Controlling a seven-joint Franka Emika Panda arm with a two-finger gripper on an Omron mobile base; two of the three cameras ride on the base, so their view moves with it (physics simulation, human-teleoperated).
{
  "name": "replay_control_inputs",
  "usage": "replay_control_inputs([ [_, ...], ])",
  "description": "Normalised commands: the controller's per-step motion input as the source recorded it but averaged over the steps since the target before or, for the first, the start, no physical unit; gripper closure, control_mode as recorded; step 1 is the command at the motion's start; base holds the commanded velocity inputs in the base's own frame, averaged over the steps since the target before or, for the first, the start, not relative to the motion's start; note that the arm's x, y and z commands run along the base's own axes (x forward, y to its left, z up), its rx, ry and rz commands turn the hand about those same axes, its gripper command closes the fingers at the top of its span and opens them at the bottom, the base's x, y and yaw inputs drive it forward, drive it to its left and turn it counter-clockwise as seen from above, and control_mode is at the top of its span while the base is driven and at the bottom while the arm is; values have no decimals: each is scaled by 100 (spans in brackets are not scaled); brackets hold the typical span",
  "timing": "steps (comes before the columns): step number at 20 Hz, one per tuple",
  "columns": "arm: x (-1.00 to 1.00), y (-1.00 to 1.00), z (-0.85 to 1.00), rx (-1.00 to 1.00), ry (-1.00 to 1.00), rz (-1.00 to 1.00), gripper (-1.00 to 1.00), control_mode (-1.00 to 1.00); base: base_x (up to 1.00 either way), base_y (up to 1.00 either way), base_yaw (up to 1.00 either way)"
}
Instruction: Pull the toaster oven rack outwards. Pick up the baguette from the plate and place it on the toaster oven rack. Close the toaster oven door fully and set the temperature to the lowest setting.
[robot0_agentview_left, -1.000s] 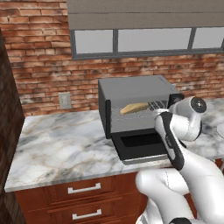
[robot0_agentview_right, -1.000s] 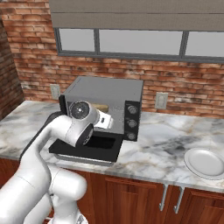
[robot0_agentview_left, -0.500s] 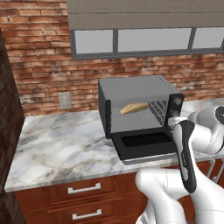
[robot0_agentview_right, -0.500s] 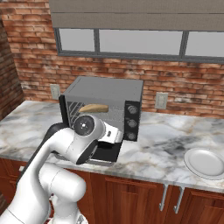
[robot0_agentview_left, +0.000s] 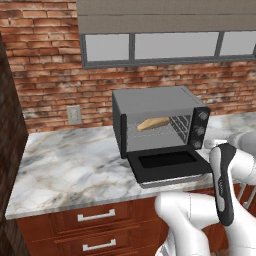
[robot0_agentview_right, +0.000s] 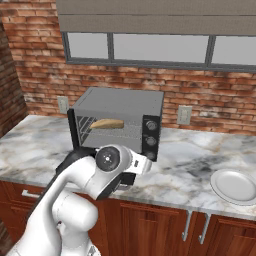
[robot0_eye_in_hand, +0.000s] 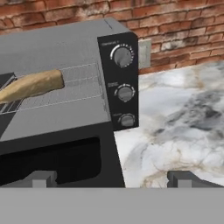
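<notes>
The tool (robot0_eye_in_hand: 111, 178) stands wide and empty, low before the dropped toaster oven door (robot0_eye_in_hand: 52, 159), probably placed to get under its edge and swing it shut. Beyond, the baguette (robot0_eye_in_hand: 31, 85) lies on the toaster oven rack (robot0_eye_in_hand: 70, 89) inside the toaster oven (robot0_agentview_left: 157, 117); its plate (robot0_agentview_right: 235, 185) sits bare on the desk (robot0_agentview_left: 70, 167)

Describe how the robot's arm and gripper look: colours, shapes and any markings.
The arm is built of glossy white, rounded shells with dark joints. A round grey cap with a small dark centre sits on one joint. A black stripe runs along one link in the left base view. The gripper has two small, blocky dark grey finger tips.
</notes>
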Motion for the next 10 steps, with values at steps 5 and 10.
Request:
replay_control_inputs([
  [5, 0, -44, 0, 0, 0, 9, -100, -100, 0, 0, 0],
  [10, 0, -32, 0, 0, -11, 11, -100, -100, 0, 0, 0],
])
